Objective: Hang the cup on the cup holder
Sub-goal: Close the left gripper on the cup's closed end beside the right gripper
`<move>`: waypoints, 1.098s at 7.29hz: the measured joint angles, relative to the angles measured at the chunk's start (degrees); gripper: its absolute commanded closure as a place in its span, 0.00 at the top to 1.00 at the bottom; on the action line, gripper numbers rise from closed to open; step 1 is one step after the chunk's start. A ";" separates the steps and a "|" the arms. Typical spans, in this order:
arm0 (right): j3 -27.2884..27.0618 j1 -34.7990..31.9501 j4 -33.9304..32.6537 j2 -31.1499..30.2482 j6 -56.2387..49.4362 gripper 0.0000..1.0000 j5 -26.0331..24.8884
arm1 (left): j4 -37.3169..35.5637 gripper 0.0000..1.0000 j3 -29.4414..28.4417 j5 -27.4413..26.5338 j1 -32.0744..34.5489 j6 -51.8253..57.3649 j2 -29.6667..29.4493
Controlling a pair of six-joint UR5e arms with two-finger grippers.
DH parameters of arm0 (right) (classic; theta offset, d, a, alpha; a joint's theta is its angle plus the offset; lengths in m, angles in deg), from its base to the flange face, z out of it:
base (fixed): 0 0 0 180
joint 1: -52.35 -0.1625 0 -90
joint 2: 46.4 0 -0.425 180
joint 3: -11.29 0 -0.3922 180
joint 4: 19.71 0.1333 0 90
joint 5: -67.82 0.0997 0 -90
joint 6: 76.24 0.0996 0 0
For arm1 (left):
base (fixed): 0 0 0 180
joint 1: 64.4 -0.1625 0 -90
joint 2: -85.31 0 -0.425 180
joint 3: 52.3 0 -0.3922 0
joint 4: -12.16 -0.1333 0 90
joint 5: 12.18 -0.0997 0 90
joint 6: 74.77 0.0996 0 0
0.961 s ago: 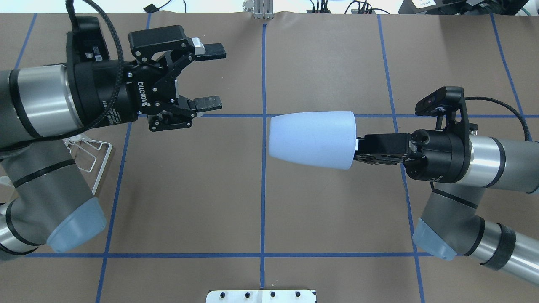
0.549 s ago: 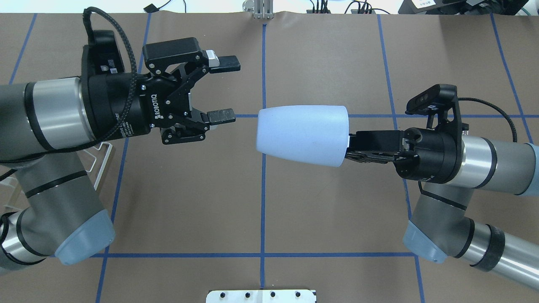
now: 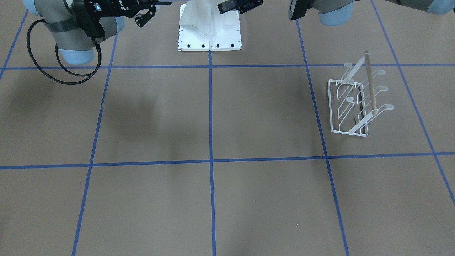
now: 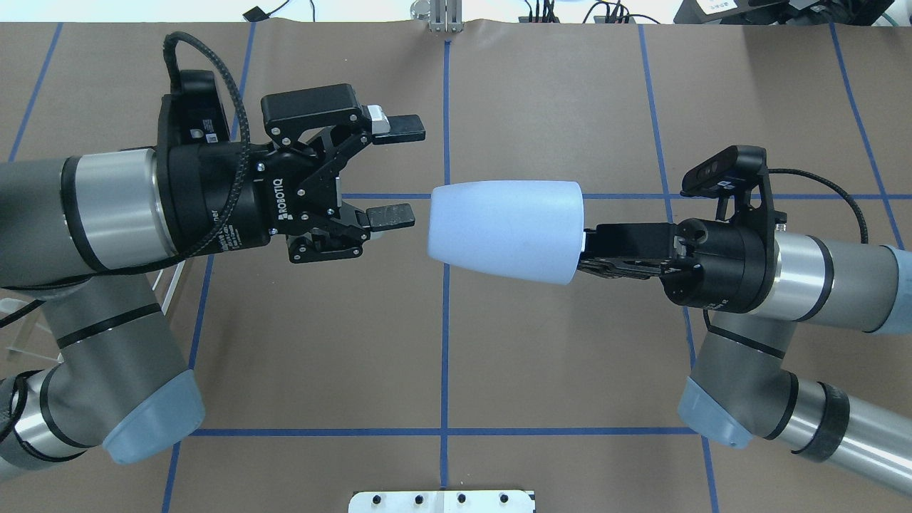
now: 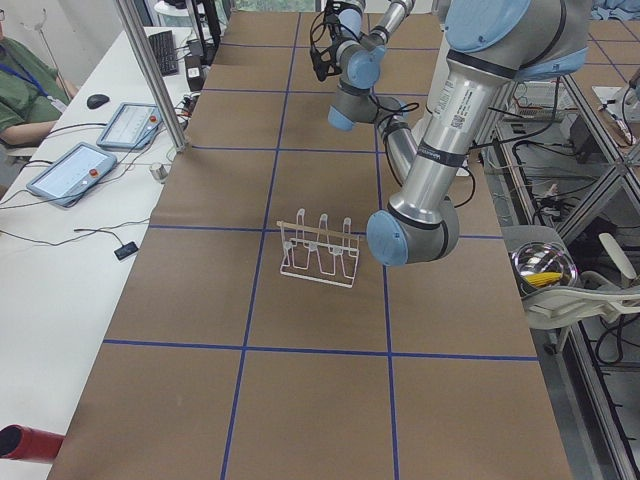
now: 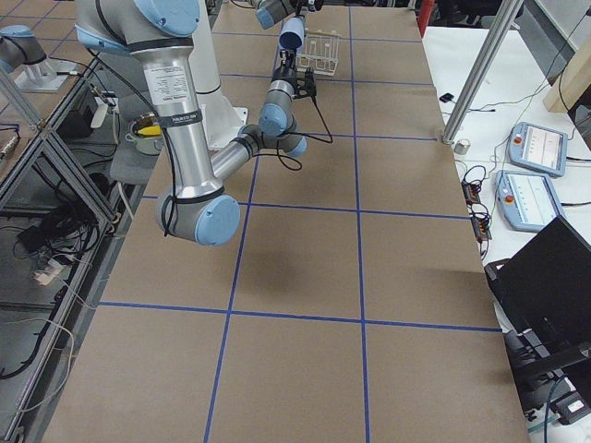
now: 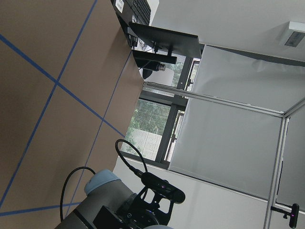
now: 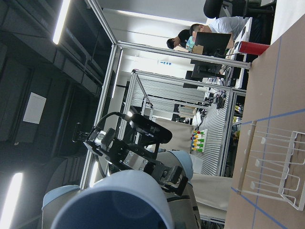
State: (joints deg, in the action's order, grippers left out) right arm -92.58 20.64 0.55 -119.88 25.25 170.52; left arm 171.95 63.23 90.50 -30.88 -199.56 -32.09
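Brown paper-covered bench [image 4: 541, 356] lay below. Right pincer [image 4: 588, 254] pinched the pale blue-grey plastic cup [image 4: 506, 229] by its rim, aloft, base toward the spread left pincer [image 4: 406, 173], evidently for handover; the white wire cup holder [image 3: 355, 103] stood on the left arm's side.

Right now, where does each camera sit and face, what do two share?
Front-facing: across table, down on cup holder; left arm, right arm at top.
Overhead: behind robot, down; left end effector open, right end effector gripping cup.
Exterior left: table end; left arm near.
Exterior right: opposite end; right arm near.
Left wrist: sideways, sees right arm.
Right wrist: over cup toward left end effector.
Side views share cup holder.
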 measured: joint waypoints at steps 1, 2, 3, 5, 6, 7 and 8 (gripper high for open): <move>0.04 0.06 0.00 0.08 -0.03 0.00 -0.23 | 0.00 0.97 0.02 0.03 -0.62 -0.01 -0.16; 0.13 0.10 -0.02 0.18 -0.08 0.00 -0.34 | 0.05 0.97 0.04 0.03 -1.25 -0.04 -0.38; 0.23 0.13 -0.04 0.23 -0.14 0.00 -0.38 | 0.14 0.97 0.04 0.00 -1.81 -0.07 -0.61; 0.44 0.18 -0.05 0.26 -0.23 0.00 -0.39 | 0.25 0.97 0.17 0.03 -2.86 -0.83 -0.83; 0.48 0.21 -0.05 0.26 -0.24 0.00 -0.40 | 0.26 0.97 0.19 0.05 -3.14 -1.30 -1.01; 0.51 0.22 -0.05 0.27 -0.24 0.00 -0.40 | 0.26 0.97 0.22 0.04 -3.42 -1.61 -1.23; 0.51 0.23 -0.05 0.27 -0.24 0.00 -0.42 | 0.26 0.97 0.22 0.00 -3.76 -1.82 -1.35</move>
State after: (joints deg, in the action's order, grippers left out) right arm -92.07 20.88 0.50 -119.61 25.01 170.10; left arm 172.21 63.45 90.50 -34.64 -201.38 -33.44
